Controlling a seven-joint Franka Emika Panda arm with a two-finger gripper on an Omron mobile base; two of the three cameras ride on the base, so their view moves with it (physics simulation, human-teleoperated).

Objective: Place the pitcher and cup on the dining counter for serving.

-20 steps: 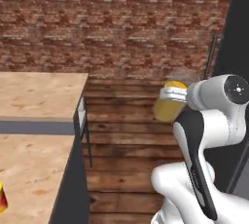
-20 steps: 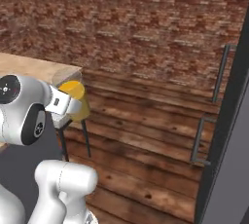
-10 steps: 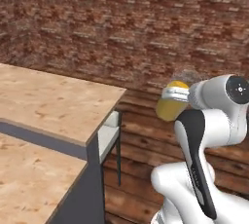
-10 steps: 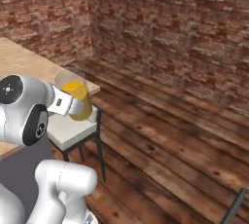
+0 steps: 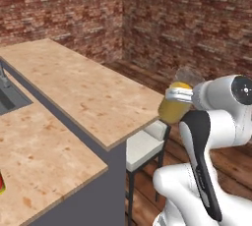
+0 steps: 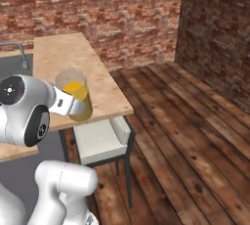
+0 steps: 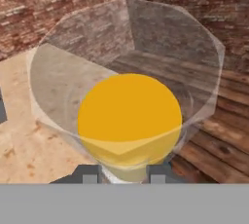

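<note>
Clearly, in the left base view the glass [image 5: 175, 103] hangs in the air just off the near right corner of the dining worktop [image 5: 83, 88], above a white chair [image 5: 142, 144], clamped around its body by the hand [image 5: 178, 95]. From the right base view, the amber liquid fills the lower half of the glass. Looking down through the hand view, the fingertips [image 7: 88, 174] grip the body from both sides. Being glass and part full, it likely feels heavy, slick and breakable; it should be kept upright to avoid spilling.
</note>
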